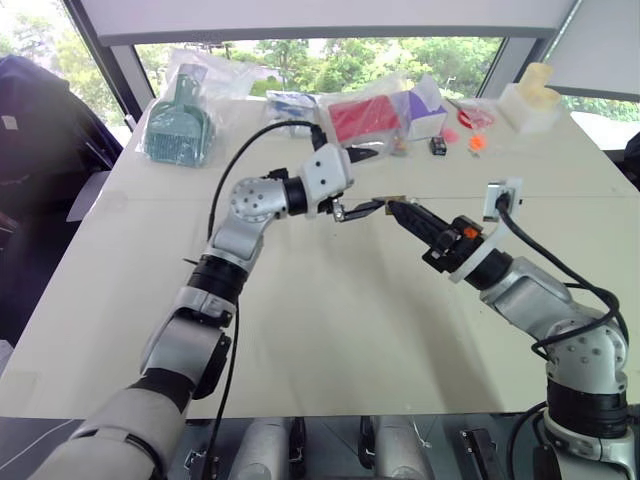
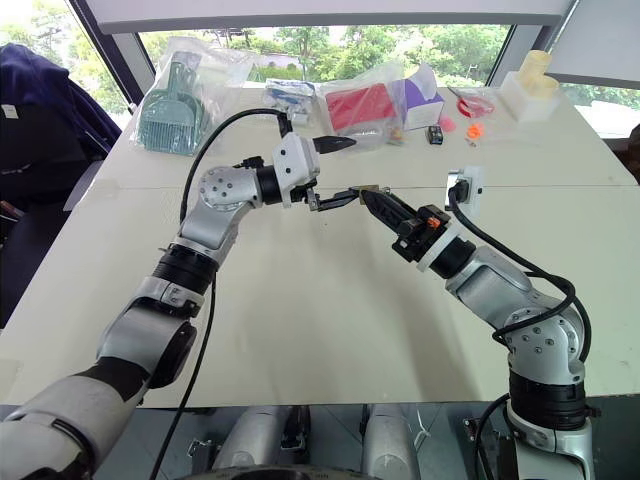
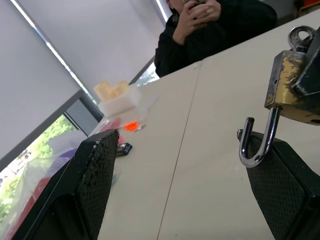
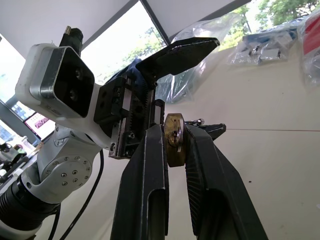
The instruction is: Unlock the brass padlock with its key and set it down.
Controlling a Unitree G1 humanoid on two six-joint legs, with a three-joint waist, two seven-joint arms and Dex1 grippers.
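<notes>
Over the middle of the table [image 1: 330, 330], the right gripper [image 4: 175, 150] clamps the brass padlock [image 4: 174, 139], shackle [image 3: 257, 142] swung free. The left gripper [image 1: 358, 183] gapes beside it. The key [image 3: 301, 36] is half hidden behind the padlock.

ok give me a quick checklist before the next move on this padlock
1. Right gripper clamped on the brass padlock: ok.
2. Shackle sprung out of the body: ok, its free end hangs clear.
3. Key in the lock: ok, its round head sticks out of the body.
4. Left gripper open: ok, fingers spread, the shackle at one fingertip.
5. Left fingers touching the shackle: cannot tell.
6. Bare table below for setting down: ok.
</notes>
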